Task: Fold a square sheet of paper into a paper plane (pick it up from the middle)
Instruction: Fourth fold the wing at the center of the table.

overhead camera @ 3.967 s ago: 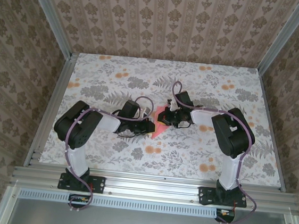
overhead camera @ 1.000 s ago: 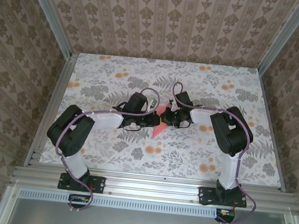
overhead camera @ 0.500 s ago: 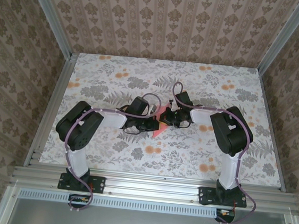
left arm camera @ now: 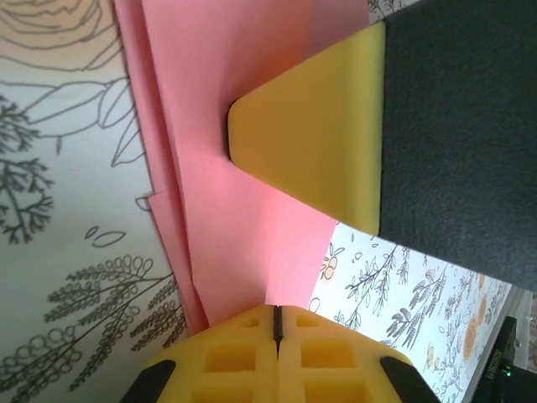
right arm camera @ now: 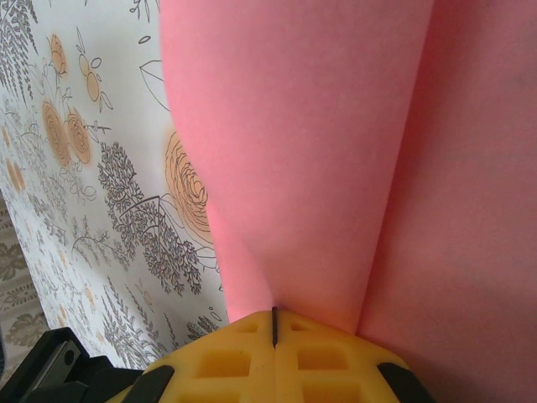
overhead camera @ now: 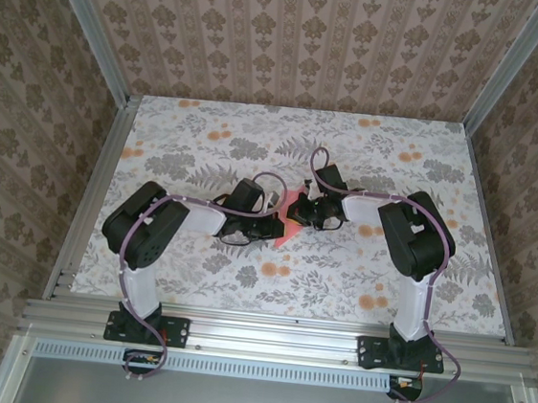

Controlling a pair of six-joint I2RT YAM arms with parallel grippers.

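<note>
Folded pink paper [overhead camera: 285,232] lying at centre of floral table [overhead camera: 189,135], layers overlapping. Left gripper [left arm camera: 277,323] at table centre, jaws closed, pinching paper edge. Right gripper [right arm camera: 273,323] just right of table centre, jaws closed, pinching raised crease of same paper.

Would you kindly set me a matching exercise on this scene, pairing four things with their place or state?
Things:
1. folded salmon-pink paper
2. left gripper with yellow foam fingers
3. white table cover printed with grey leaves and orange flowers
4. beige patterned wall

Descriptions:
A. shut, tips at the paper
B. stands behind the table
C. creased, lying mid-table
D. flat under the paper

Pairs: 1-C, 2-A, 3-D, 4-B
</note>
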